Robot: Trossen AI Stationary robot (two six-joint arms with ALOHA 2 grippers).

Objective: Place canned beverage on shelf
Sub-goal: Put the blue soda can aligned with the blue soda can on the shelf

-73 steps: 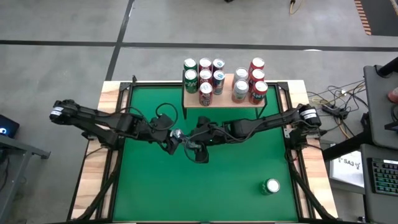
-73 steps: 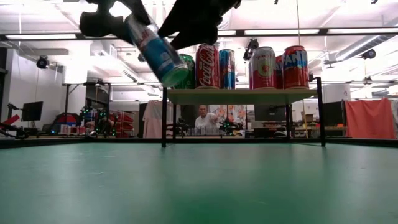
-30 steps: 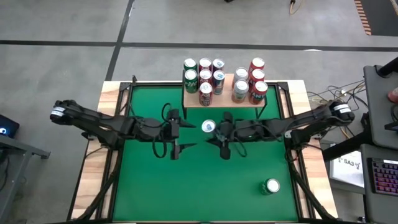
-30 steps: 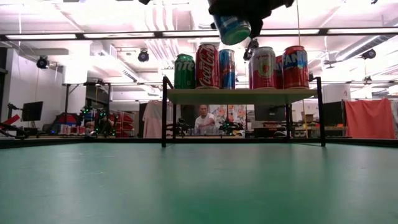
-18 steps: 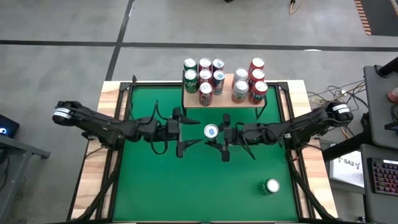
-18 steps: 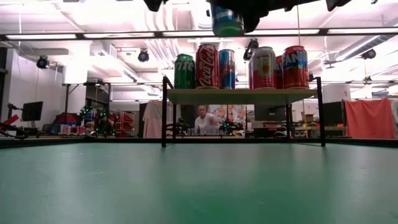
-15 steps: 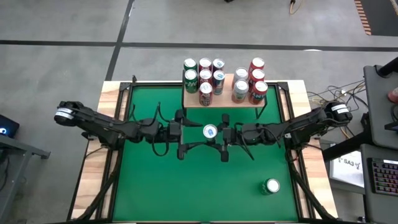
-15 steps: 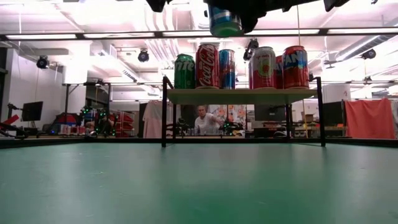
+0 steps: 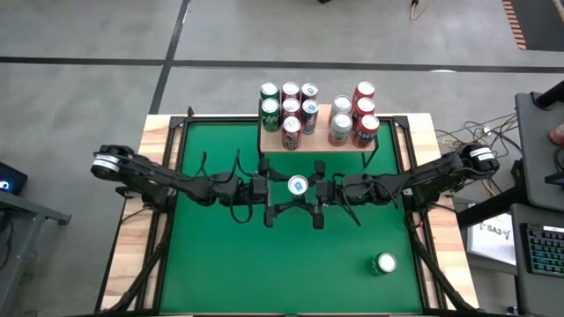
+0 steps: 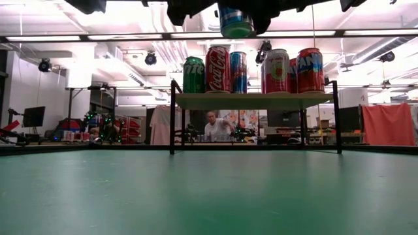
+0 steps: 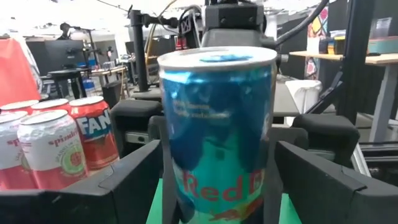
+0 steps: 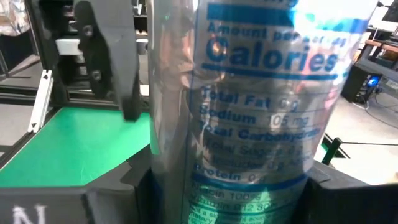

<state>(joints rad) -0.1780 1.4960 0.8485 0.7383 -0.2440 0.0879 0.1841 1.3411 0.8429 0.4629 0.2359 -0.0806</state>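
Note:
A blue and silver canned beverage (image 9: 298, 186) hangs upright above the middle of the green table, higher than the tops of the cans on the shelf (image 10: 255, 100). My right gripper (image 9: 310, 187), reaching in from the table's right, is shut on it. My left gripper (image 9: 278, 187) comes level from the table's left and is open. Its fingers (image 11: 134, 177) stand on either side of the can (image 11: 214, 124), and I see no touch. The light wooden shelf (image 9: 319, 138) at the table's far edge carries several cans. My right gripper pinches the can's side wall (image 12: 249, 186) between its two fingers, on the lower part of the body. The fingers come level from the table's right. The can stands upright in the hold, top up, lifted clear of the table.
One more can (image 9: 384, 263) stands upright on the green mat near the table's near right corner. The shelf's black legs (image 10: 172, 117) stand on the far part of the mat. A person's hand (image 9: 557, 134) shows beyond the table's right edge.
My left gripper has gone toward the table's right, toward the can, has risen a little and tipped to level; its open fingers now flank the can. My right gripper has turned the tipped can upright and raised it a little.

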